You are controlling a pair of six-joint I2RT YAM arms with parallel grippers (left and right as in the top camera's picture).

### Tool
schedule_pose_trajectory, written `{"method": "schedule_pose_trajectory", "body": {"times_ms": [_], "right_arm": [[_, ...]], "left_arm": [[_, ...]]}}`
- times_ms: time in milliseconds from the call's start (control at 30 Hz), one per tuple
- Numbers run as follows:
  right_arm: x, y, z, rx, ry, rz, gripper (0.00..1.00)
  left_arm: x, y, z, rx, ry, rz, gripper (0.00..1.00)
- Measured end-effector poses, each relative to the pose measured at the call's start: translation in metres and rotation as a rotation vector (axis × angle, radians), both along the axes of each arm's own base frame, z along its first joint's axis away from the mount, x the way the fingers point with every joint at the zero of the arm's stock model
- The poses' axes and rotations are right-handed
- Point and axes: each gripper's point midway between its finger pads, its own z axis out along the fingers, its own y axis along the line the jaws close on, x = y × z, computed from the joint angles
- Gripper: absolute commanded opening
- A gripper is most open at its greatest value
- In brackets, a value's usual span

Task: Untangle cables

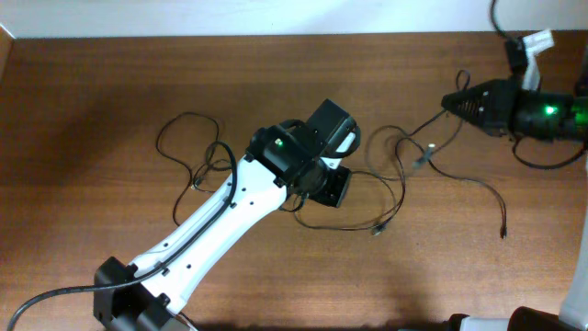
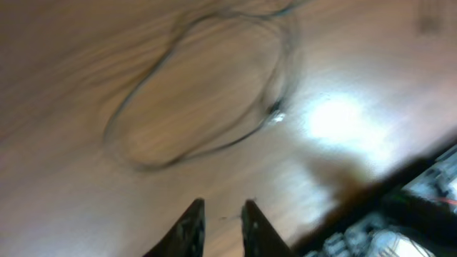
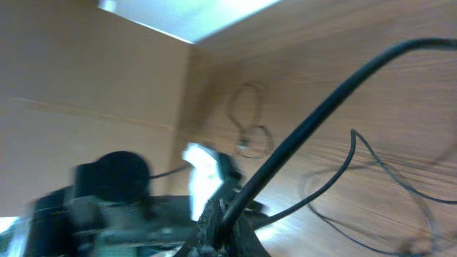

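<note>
Between the left fingers [image 2: 191, 227] only bare counter [image 1: 92, 110] shows: they stand a little apart at the bottom edge of the left wrist view and clamp nothing. Just beyond them one of the cables [image 2: 164, 163] lies in a wide loop on the wood, and a silver-tipped plug [image 2: 275, 114] rests on the far right side of this loop. The right fingers [image 3: 214, 225] are together at the bottom of their own view, clamped on a black strand [image 3: 328, 107] that rises toward the upper right of the frame. More thin loops lie farther off on the wood, blurred. From above, the cables spread from the left of centre to the right part of the frame, and the held strand runs down-left from the right arm at the upper right. I judge the step to be separating one cord from the others. To do it well, the left fingers should come down on a single strand of the near loop, not two, close to a crossing. The right side should hold its strand lightly tight and pull slowly, so that no plug catches in a loop. I can read no brand, label or writing. A white bracket on the right arm shows no legible text.
</note>
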Motion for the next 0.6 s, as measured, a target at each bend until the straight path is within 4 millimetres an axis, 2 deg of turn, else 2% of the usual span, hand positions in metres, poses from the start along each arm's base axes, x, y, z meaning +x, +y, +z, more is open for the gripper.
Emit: {"method": "schedule_pose_trajectory", "body": {"times_ms": [100,200,300,400,500,567,600], "right_arm": [[-0.004,-0.002,0.012,0.086,-0.01,0.011,0.04],[-0.008,0.003,0.02,0.14,-0.013,0.038,0.04],[-0.014,0.008,0.025,0.191,0.012,0.054,0.04],[-0.019,0.01,0.025,0.215,0.043,0.057,0.04],[-0.019,0.01,0.025,0.219,0.047,0.057,0.04],[-0.019,0.01,0.025,0.219,0.047,0.057,0.04],[-0.019,0.01,0.025,0.219,0.047,0.057,0.04]], "left_arm": [[0.012,-0.037,0.021,-0.178,-0.088,-0.122,1.0],[0.026,-0.058,0.04,-0.282,-0.173,-0.147,1.0],[0.043,-0.072,0.059,-0.356,-0.272,-0.153,0.97],[0.062,-0.076,0.074,-0.376,-0.375,-0.124,0.96],[0.073,-0.084,0.076,-0.396,-0.416,-0.118,0.96],[0.078,-0.089,0.062,-0.386,-0.401,-0.119,0.93],[0.08,-0.093,0.054,-0.38,-0.393,-0.122,0.89]]}}
